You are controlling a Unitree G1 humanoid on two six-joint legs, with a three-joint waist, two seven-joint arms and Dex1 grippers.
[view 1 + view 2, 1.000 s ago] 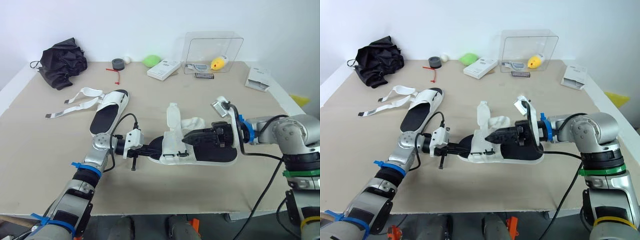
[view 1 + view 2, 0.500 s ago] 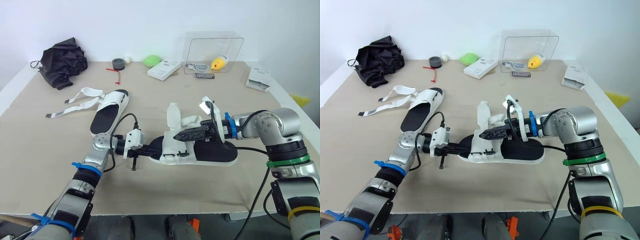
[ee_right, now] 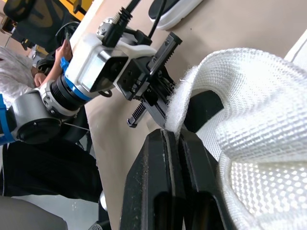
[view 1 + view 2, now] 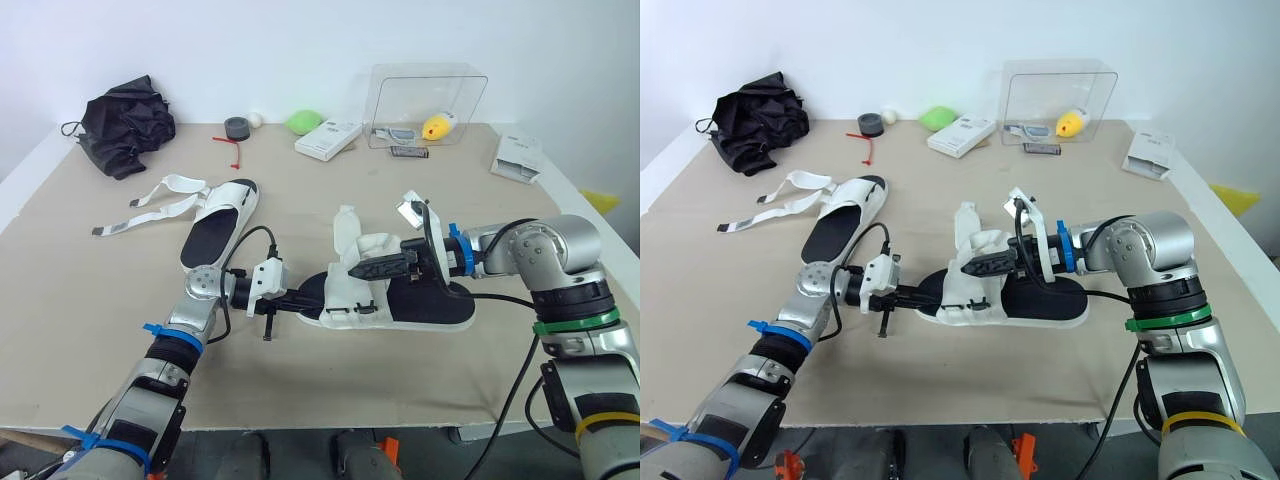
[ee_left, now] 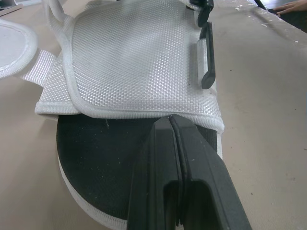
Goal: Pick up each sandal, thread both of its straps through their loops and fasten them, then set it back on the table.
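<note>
Sandal [image 4: 430, 300] is lying flat on table [image 4: 100, 300], in front of clear box [image 4: 425, 90], on the robot's side of it. 2nd sandal [image 4: 218, 225] is sitting front-left of that box, straps loose. R gripper [image 4: 358, 271] is pinching, it seems, the strap [image 4: 380, 243] edge btwn closed fingers. L gripper [image 4: 308, 302], fingers pressed together w/ nothing btwn, is resting on Sandal's toe end.

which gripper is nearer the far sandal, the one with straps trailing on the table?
Left. The left gripper sits at the toe of the near sandal, just right of the far sandal; the right gripper is farther right, pinching the white strap.
</note>
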